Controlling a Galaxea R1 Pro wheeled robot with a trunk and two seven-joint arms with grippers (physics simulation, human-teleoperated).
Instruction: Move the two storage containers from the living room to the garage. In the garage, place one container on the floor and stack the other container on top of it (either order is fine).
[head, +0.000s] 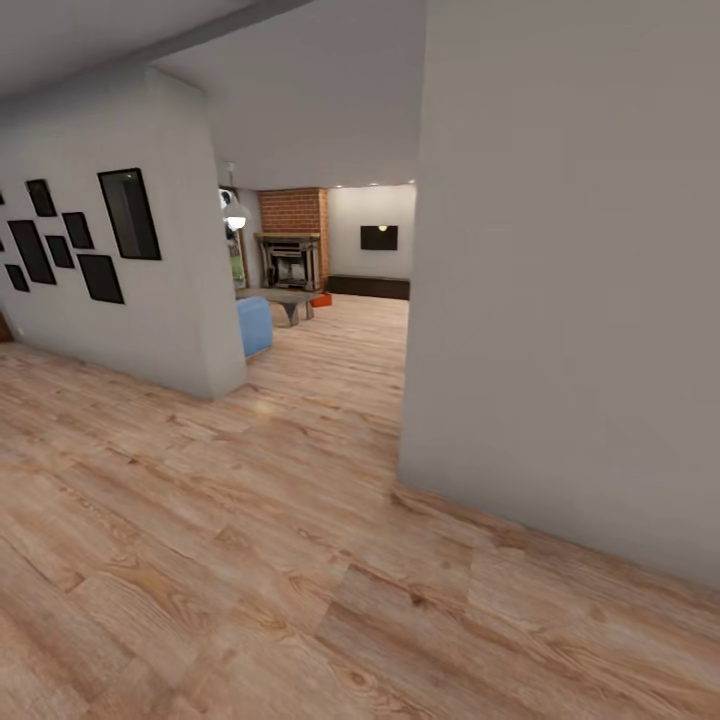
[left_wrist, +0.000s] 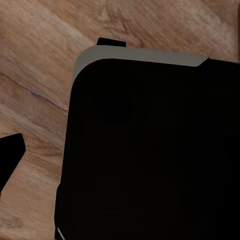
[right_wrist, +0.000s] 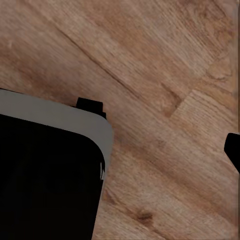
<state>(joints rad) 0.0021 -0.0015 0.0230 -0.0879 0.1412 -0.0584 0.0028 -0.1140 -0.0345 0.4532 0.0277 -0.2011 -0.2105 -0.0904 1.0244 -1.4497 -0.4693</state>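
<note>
A hallway w/ light wood-plank floor (head: 250, 560) is seen from the head view, bounded by a white wall (head: 570, 300) at right and another white wall (head: 150, 250) at left carrying black picture frames (head: 129, 213). Thru the gap between them the living room is seen far off: a red-brick chimney (head: 293, 210) over a dark fireplace (head: 290, 262), a hanging lamp (head: 235, 215), a dark screen (head: 379, 237) on the back wall w/ a low dark bench (head: 370, 287) under it, a grey low surface (head: 285, 298) and a blue seat (head: 254, 325).

One storage container (head: 321, 299) is made out as a small red-orange spot on the floor just beside the low surface, near the fireplace; too small for its shape or a second one to be told.

In the wrist views, planks are seen close up, w/ a black, grey-edged robot body (left_wrist: 150, 150) (right_wrist: 47, 175) taking much of each picture. Dark tips are seen at the edges of both; how far either pincer is open cannot be told, nor is anything seen held.
</note>
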